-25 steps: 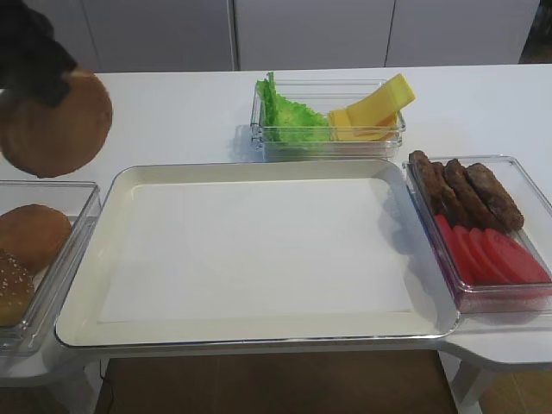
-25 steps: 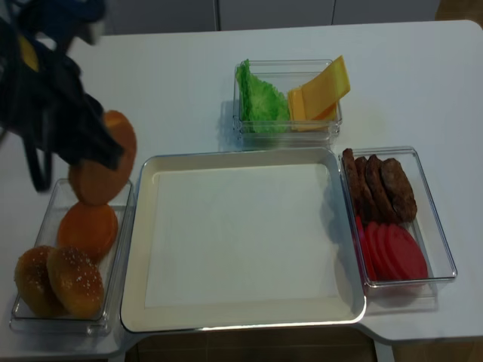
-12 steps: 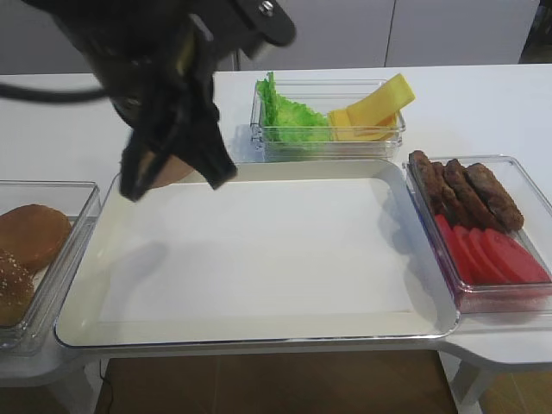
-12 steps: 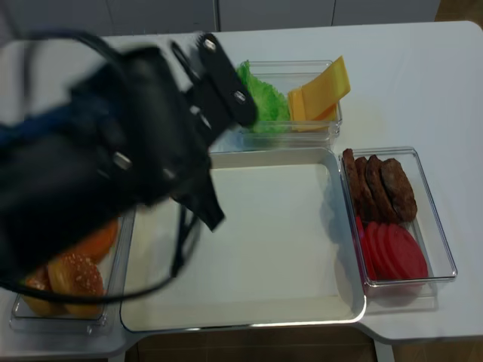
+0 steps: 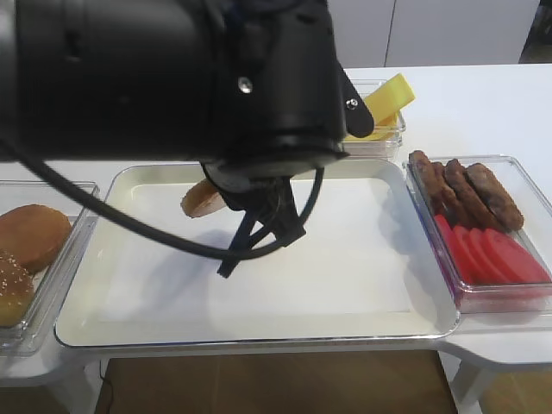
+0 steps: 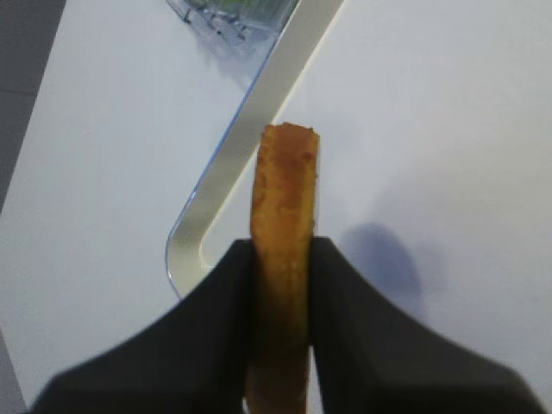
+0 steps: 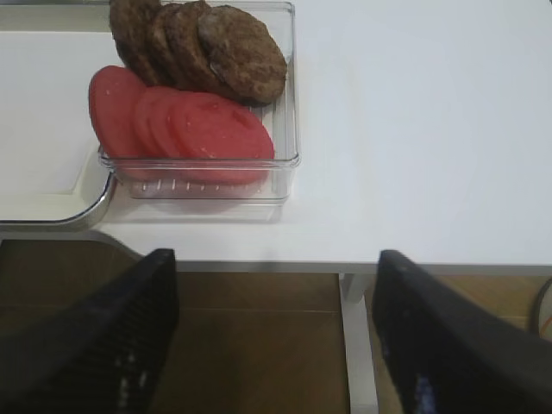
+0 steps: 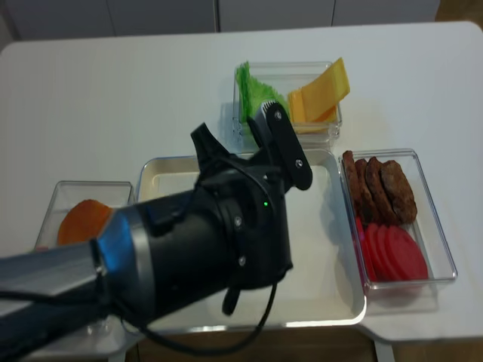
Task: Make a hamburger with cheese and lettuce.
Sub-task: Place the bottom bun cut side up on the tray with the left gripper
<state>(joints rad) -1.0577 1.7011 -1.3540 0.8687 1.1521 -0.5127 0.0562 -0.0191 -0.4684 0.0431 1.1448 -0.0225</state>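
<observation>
My left gripper (image 6: 283, 252) is shut on the hamburger's flat bun half (image 6: 285, 198), which stands on edge between the two black fingers. In the high view the golden-brown bun half (image 5: 201, 199) hangs over the rear left part of the white tray (image 5: 345, 276), under the big black left arm (image 5: 172, 78). The yellow cheese (image 8: 321, 92) and green ruffled lettuce (image 8: 250, 84) lie in a clear box behind the tray. The arm hides the lettuce in the first high view. My right gripper (image 7: 274, 267) is open and empty past the table's front edge.
A clear box (image 5: 530, 185) right of the tray holds brown patties (image 5: 466, 190) and red tomato slices (image 5: 496, 254). A clear box (image 5: 73, 237) on the left holds more buns (image 5: 30, 235). The left arm blocks much of both high views.
The left arm has swung right from above the bun box to over the tray, carrying the bun half with it. Nothing else on the table moved.
</observation>
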